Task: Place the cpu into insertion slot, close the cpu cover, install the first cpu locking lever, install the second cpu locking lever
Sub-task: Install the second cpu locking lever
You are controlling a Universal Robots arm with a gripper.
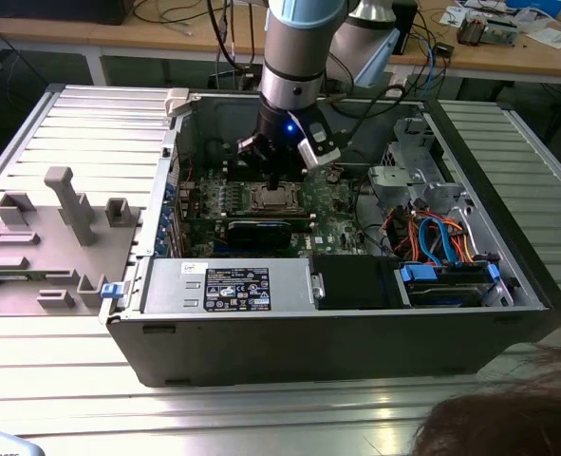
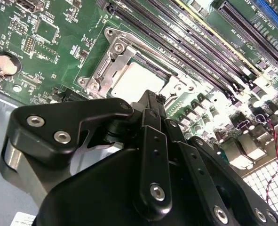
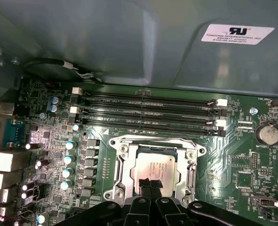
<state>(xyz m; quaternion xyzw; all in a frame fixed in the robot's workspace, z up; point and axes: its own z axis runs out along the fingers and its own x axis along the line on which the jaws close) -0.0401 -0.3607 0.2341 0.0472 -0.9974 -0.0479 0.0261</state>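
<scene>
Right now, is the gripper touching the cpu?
Cannot tell. In the first wrist view the gripper tips overlap the near edge of the cpu seated in the insertion slot, but neither contact nor a gap shows plainly.

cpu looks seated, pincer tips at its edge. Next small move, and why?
Probably raise the pincer straight off the cpu: the chip already lies flat in the insertion slot, the cpu cover lies around it, and the shut tips block its edge.

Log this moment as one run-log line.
pincer: fingertips together over cpu | cpu: seated in insertion slot | cpu cover: down around chip | holding: nothing seen
</scene>
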